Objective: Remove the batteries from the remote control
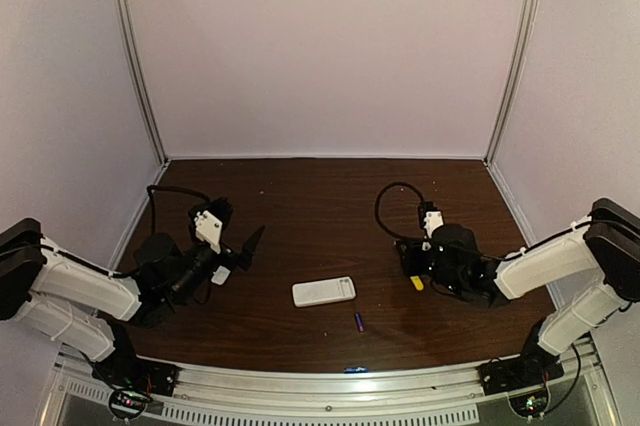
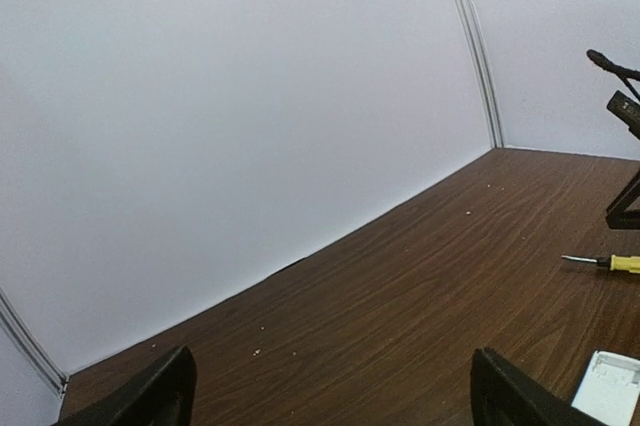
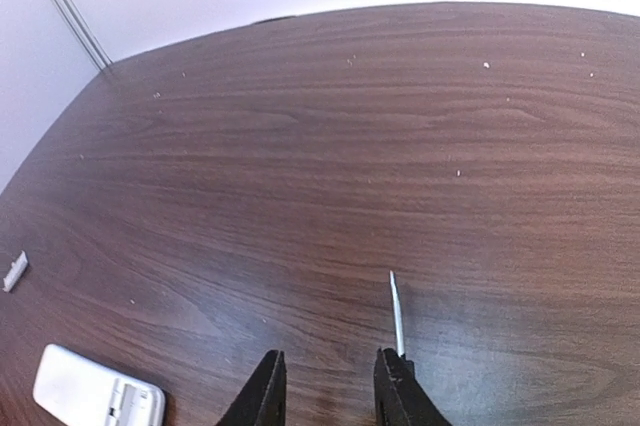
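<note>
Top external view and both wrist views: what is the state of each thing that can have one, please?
left gripper: open, empty.
right gripper: open, nothing between its fingers.
remote control: lying flat, battery bay uncovered.
battery: out of the remote control, lying loose near it.
cover piece: off, lying apart.
screwdriver: lying flat, not gripped.

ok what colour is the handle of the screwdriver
Yellow. The screwdriver handle shows best in the left wrist view, at the right edge.
</note>
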Controlling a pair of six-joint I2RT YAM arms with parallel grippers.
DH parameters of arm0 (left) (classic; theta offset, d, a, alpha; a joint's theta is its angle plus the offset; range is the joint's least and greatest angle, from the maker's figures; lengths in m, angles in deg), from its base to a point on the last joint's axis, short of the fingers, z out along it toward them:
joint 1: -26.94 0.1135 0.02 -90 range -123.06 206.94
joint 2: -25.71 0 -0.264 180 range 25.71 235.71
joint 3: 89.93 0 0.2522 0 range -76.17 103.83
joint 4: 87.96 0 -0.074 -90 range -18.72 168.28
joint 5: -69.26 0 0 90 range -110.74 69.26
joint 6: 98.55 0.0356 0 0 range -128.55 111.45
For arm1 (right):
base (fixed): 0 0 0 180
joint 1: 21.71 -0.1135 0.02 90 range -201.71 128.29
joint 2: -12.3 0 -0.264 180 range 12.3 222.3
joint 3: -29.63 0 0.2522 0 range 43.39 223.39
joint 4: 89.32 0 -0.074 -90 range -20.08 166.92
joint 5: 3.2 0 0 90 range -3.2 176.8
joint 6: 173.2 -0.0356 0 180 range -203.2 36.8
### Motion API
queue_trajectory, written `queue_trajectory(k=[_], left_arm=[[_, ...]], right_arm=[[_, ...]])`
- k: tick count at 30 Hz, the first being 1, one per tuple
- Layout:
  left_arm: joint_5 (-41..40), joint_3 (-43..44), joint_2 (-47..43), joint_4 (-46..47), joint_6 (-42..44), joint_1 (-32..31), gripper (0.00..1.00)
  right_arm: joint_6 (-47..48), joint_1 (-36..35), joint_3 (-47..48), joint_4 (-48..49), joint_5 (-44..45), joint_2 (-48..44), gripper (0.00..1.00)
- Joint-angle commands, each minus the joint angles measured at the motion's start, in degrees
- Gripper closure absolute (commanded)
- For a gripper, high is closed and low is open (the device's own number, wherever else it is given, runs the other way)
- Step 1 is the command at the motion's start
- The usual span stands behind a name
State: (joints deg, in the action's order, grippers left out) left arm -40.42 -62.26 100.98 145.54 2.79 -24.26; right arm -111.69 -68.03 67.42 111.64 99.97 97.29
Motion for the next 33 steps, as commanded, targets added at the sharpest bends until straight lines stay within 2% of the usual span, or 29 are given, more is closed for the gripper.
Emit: queue_trajectory(k=[1,4,6,10,13,15,19,22,24,27,29,33], left_arm=[[-0.58,-0.02,-5.42,-4.39,-5.96,0.27,0.03],[-0.24,-0.16,-9.34,-8.13,-9.8,0.22,0.03],[-0.93,-0.88,-11.19,-9.3,-11.06,0.23,0.03],[-1.74,-0.01,-14.75,-15.41,-13.8,0.25,0.03],[-0.13,3.54,-16.0,-24.68,-14.33,0.24,0.03],[-0.06,5.19,-16.83,-28.58,-15.36,0.22,0.03],[0.51,6.14,-20.42,-32.46,-16.64,0.28,0.03],[-0.27,9.72,-21.37,-40.66,-16.61,0.22,0.02],[-2.46,12.69,-21.18,-46.39,-17.08,0.23,0.02],[-6.81,14.87,-20.42,-49.81,-17.59,0.22,0.03],[-10.26,15.79,-19.63,-50.97,-17.32,0.22,0.03],[-18.95,19.88,-15.82,-54.68,-14.56,0.23,0.03]], right_arm=[[2.16,-0.22,0.2,-2.72,0.94,-6.05,0.65],[3.85,-0.21,1.2,-5.08,2.0,-10.61,0.6],[4.94,-0.16,2.48,-8.01,2.12,-13.37,0.54],[6.48,-0.17,5.47,-13.3,1.6,-18.22,0.34],[6.65,-0.17,5.86,-15.48,0.76,-21.77,0.12],[6.68,-0.19,6.16,-17.35,0.42,-24.15,0.01],[6.79,-0.2,8.48,-22.64,-0.35,-28.04,0.0],[7.0,-0.21,9.71,-25.8,-0.97,-31.03,0.0],[7.67,-0.19,10.78,-27.43,-0.69,-32.42,0.0],[9.89,-0.2,12.78,-29.91,1.43,-32.11,0.0],[10.96,-0.19,14.3,-31.36,7.01,-30.89,0.0],[11.49,-0.06,15.59,-32.06,23.83,-26.42,0.0]])
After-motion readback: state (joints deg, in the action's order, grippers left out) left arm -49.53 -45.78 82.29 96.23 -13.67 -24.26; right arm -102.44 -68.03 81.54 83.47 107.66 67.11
